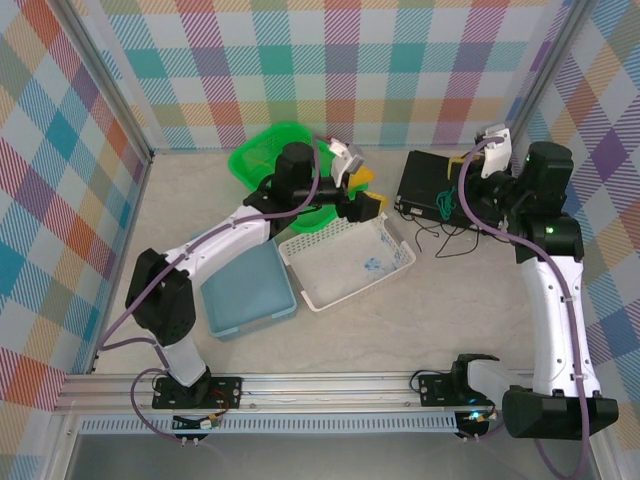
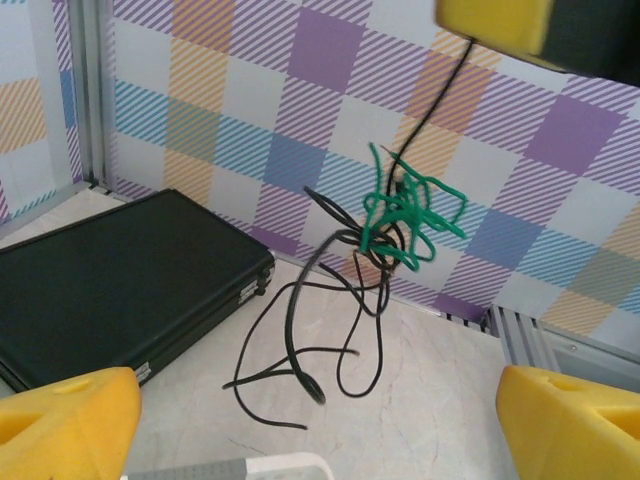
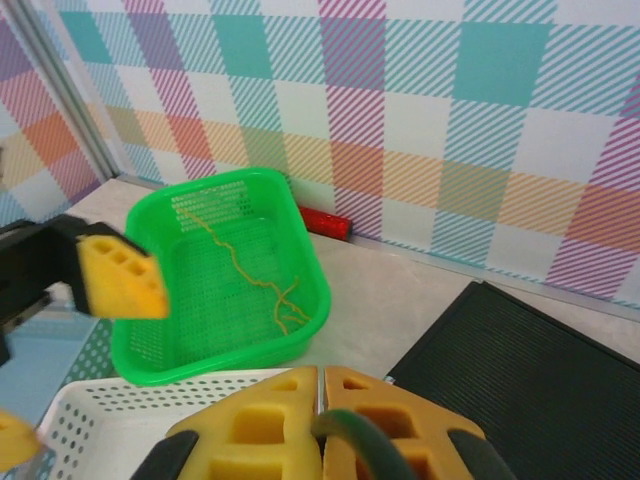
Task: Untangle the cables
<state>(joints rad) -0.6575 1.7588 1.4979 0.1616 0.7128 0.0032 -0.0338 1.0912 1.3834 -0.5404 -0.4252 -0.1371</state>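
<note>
The right claw is clamped together on a dark strand, which the frame edge cuts off just below the pads. Under it hangs the knot of green and black cables, beside the case. Black loops trail down to the table. The yellow cable lies loose in the green basket. The left claw gapes apart, empty, its fingers cropped. The left arm stretches over the tray and white basket, hiding part of the green basket. The right arm stands tall, wrist bent left.
</note>
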